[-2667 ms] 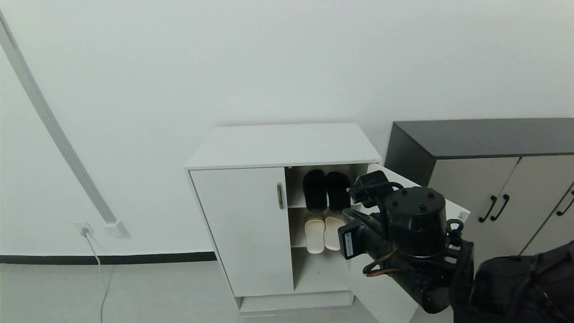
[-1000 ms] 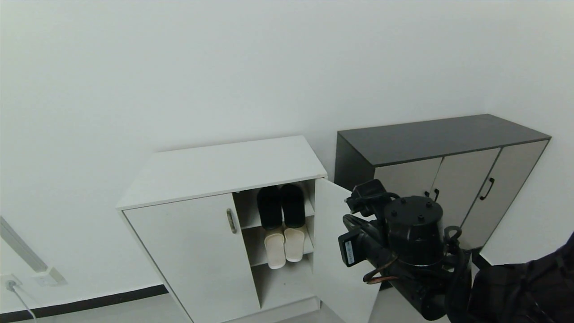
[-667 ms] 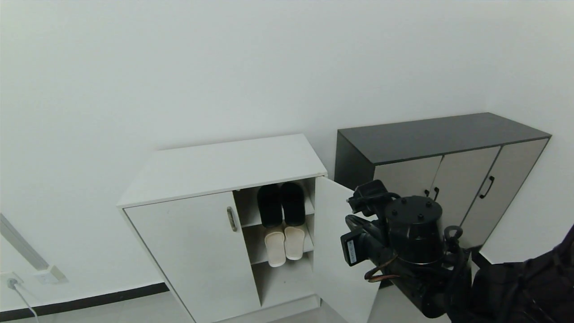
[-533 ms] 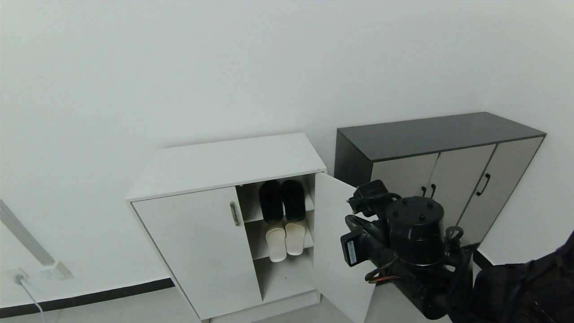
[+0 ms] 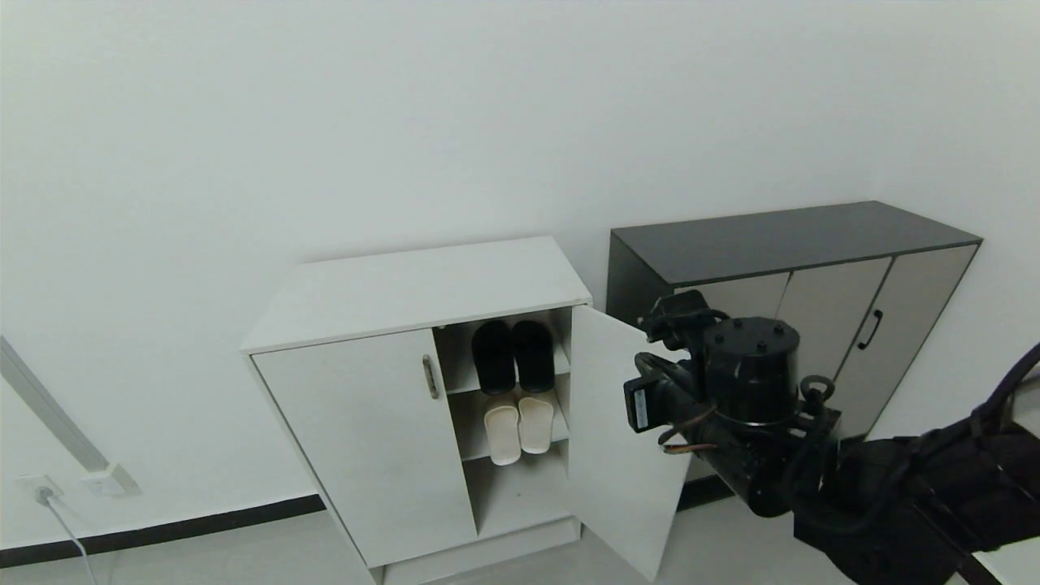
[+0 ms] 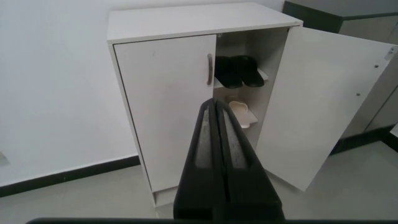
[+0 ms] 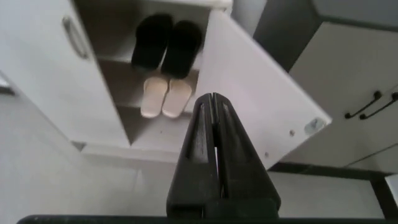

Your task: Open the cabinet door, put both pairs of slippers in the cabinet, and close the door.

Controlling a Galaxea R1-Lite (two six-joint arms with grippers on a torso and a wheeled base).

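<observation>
Cabinet door [image 5: 621,431] open, slippers [image 5: 496,357] shelved; R arm [image 5: 751,390] raised by it; L gripper [image 6: 216,124], R gripper [image 7: 213,118] pinched closed

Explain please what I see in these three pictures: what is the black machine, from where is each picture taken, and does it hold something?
This is a robot with two arms, each ending in a gripper, a two-fingered claw. The wide picture comes from a camera on its head; the other two come from cameras on its wrists. The left gripper and the right gripper are both shut and hold nothing. In front stands a white cabinet with its right door open. Black slippers lie on the upper shelf, white slippers on the shelf below. A dark cabinet stands beside it.
</observation>
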